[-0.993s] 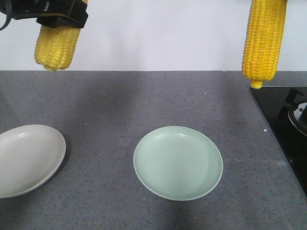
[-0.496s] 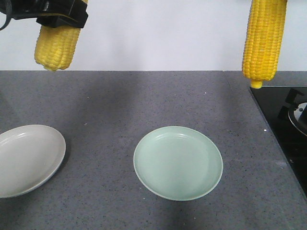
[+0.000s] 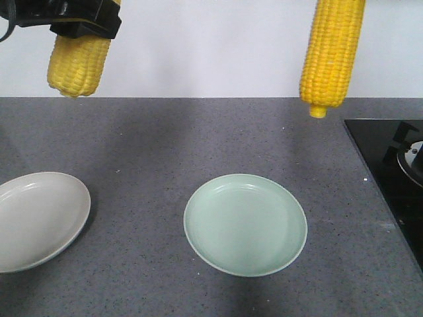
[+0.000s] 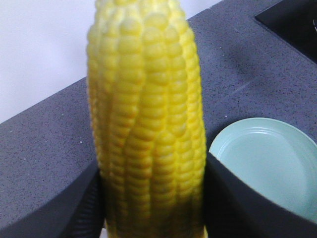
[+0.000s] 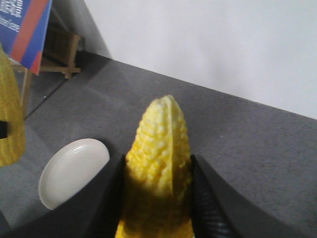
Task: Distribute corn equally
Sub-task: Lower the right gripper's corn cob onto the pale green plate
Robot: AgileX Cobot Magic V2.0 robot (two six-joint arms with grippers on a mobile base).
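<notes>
— What was seen behind the work surface?

— A plain white wall (image 3: 211,46) was seen, evenly lit, met by a dark grey speckled countertop (image 3: 198,139). Soft shadows were cast across the far part of the counter.

— And at the sides?

— A black glass cooktop (image 3: 390,165) was set into the counter at one edge. In the right wrist view, a blue and red board (image 5: 25,29) was seen propped beside a wooden frame (image 5: 62,54).
</notes>
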